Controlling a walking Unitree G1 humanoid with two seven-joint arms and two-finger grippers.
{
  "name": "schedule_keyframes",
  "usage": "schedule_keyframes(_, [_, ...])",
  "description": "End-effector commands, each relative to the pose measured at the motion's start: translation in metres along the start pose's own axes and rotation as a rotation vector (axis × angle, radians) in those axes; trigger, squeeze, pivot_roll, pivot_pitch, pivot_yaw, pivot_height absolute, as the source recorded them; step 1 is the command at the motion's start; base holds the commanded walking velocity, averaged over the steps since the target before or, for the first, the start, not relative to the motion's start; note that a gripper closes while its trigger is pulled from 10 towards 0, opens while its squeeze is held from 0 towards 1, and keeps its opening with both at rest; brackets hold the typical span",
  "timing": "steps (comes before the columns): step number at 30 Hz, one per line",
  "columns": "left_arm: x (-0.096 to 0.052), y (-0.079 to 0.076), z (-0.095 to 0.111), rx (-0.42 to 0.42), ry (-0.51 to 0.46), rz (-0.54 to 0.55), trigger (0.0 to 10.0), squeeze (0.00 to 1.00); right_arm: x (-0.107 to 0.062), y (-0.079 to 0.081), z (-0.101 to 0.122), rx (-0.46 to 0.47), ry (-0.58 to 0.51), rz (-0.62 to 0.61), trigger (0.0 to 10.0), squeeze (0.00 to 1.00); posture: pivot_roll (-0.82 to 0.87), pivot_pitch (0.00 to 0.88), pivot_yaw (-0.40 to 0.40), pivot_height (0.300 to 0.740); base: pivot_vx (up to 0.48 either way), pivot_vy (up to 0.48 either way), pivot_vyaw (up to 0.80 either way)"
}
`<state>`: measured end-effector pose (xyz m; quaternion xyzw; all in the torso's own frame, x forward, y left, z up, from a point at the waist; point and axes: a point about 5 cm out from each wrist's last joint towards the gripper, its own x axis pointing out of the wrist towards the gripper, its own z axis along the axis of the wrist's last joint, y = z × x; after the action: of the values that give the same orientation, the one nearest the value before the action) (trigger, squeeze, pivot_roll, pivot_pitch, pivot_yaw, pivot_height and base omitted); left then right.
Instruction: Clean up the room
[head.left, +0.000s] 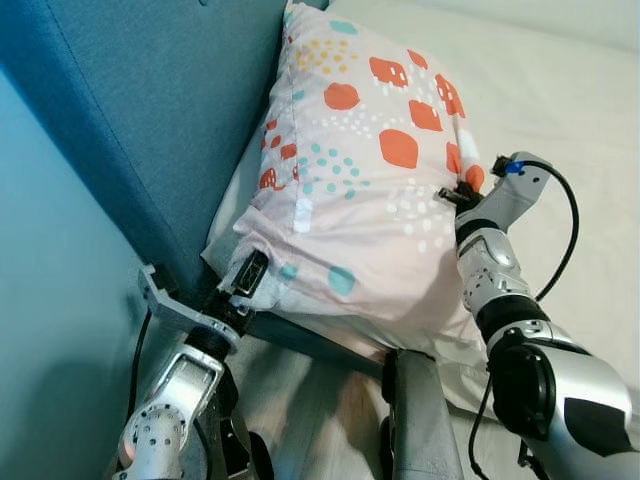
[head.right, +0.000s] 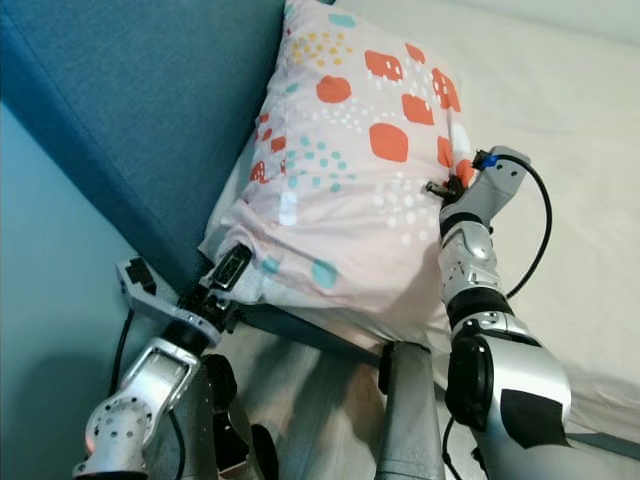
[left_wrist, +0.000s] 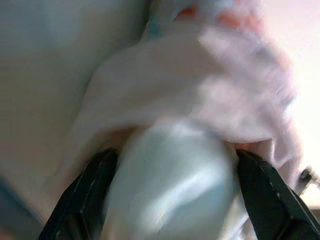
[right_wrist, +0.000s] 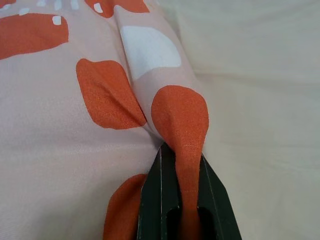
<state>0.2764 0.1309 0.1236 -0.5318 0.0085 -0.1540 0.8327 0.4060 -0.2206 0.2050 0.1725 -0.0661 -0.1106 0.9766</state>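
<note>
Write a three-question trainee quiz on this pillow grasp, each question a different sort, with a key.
1. True or false: the right gripper pinches a fold of the pillow.
2. Multiple choice: the pillow leans against A) a blue headboard B) a wooden shelf C) a window.
3. Fill in: the left gripper grips the pillow's lower ____ beside the headboard.

Key: 1 true; 2 A; 3 corner.

Left wrist view blurred, pillow (left_wrist: 170, 150) perhaps bunched between fingers (left_wrist: 80, 200) — tips hidden
</note>
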Motion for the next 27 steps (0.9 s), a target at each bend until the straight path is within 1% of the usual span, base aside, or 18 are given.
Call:
schedule_keyframes(1, [-0.002,-0.004,-0.046,-0.173,0.047,0.036,0.0,0.00,-0.001,-0.012,0.000,0.008,-0.005,-0.047,10.0,0.00,-0.04,0.279,-0.011,0.465,0.000,0.000,0.00])
schedule_keyframes(3, [-0.001,-0.004,-0.048,-0.187,0.056,0.037,0.0,0.00,-0.001,-0.012,0.000,0.008,-0.006,-0.047,10.0,0.00,-0.04,0.279,-0.011,0.465,0.000,0.000,0.00])
schedule_keyframes(4, [0.000,-0.006,-0.050,-0.207,0.064,0.027,0.0,0.00,-0.001,-0.012,0.001,0.008,-0.008,-0.047,10.0,0.00,-0.05,0.279,-0.010,0.465,0.000,0.000,0.00])
schedule_keyframes(5, [0.000,-0.006,-0.050,-0.207,0.064,0.027,0.0,0.00,-0.001,-0.012,0.001,0.008,-0.008,-0.047,10.0,0.00,-0.05,0.279,-0.010,0.465,0.000,0.000,0.00])
schedule_keyframes(7, [0.001,-0.009,-0.056,-0.231,0.081,0.017,0.0,0.00,-0.001,-0.012,0.002,0.007,-0.011,-0.048,10.0,0.00,-0.05,0.278,-0.010,0.465,0.000,0.000,0.00])
schedule_keyframes(13, [0.004,-0.012,-0.060,-0.246,0.075,0.013,0.0,0.00,0.000,-0.012,0.004,0.010,-0.018,-0.049,10.0,0.00,-0.05,0.279,-0.010,0.465,0.000,0.000,0.00])
schedule_keyframes(14, [0.007,-0.012,-0.061,-0.234,0.072,0.014,0.0,0.00,0.000,-0.012,0.004,0.011,-0.019,-0.049,10.0,0.00,-0.04,0.281,-0.015,0.465,0.000,0.000,0.00])
schedule_keyframes(16, [0.017,-0.011,-0.060,-0.210,0.056,0.022,0.0,0.00,0.000,-0.012,0.004,0.014,-0.019,-0.050,10.0,0.00,-0.04,0.281,-0.019,0.465,0.000,0.000,0.00])
schedule_keyframes(17, [0.017,-0.011,-0.060,-0.210,0.056,0.022,0.0,0.00,0.000,-0.012,0.004,0.014,-0.019,-0.050,10.0,0.00,-0.04,0.281,-0.019,0.465,0.000,0.000,0.00])
schedule_keyframes(19, [0.032,-0.011,-0.052,-0.184,0.018,0.025,0.0,0.00,0.000,-0.011,0.003,0.018,-0.018,-0.047,10.0,0.00,-0.05,0.278,-0.016,0.465,0.000,0.000,0.00])
schedule_keyframes(20, [0.032,-0.011,-0.052,-0.184,0.018,0.025,0.0,0.00,0.000,-0.011,0.003,0.018,-0.018,-0.047,10.0,0.00,-0.05,0.278,-0.016,0.465,0.000,0.000,0.00])
schedule_keyframes(22, [0.044,-0.012,-0.042,-0.168,-0.017,0.022,0.0,0.00,0.000,-0.010,0.003,0.018,-0.021,-0.041,10.0,0.00,-0.05,0.277,-0.016,0.465,0.000,0.000,0.00])
schedule_keyframes(23, [0.044,-0.012,-0.042,-0.168,-0.017,0.022,0.0,0.00,0.000,-0.010,0.003,0.018,-0.021,-0.041,10.0,0.00,-0.05,0.277,-0.016,0.465,0.000,0.000,0.00])
schedule_keyframes(25, [0.053,-0.011,-0.032,-0.144,-0.039,0.021,0.0,0.00,0.000,-0.010,0.005,0.014,-0.035,-0.037,10.0,0.00,-0.06,0.277,-0.016,0.465,0.000,0.000,0.00])
schedule_keyframes(27, [0.061,-0.011,-0.021,-0.114,-0.054,0.013,0.0,0.00,0.000,-0.015,0.011,0.012,-0.071,-0.060,10.0,0.00,-0.06,0.277,-0.017,0.465,0.000,0.000,0.00])
